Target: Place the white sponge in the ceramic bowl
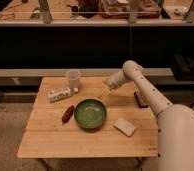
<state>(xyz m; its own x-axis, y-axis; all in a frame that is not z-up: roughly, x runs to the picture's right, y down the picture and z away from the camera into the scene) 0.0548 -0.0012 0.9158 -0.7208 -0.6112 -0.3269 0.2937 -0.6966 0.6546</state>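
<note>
Over the ceramic bowl (90,114) hovers the gripper (103,95), white sponge (124,126) untouched.

The white arm (151,96) extended up from the base (182,142), bent at its elbow, and angled downward to the gripper (105,93), poised low out front.

Looks dim and warm, tinted yellow-brown. Falls brightest on the desk (50,140) top, from overhead. Leaves a pale sheen inside the ceramic bowl (90,114) and along the white arm (151,98), down to the pincer (104,94) hanging just over the bowl's far right rim. Sinks to near black behind the desk
</note>
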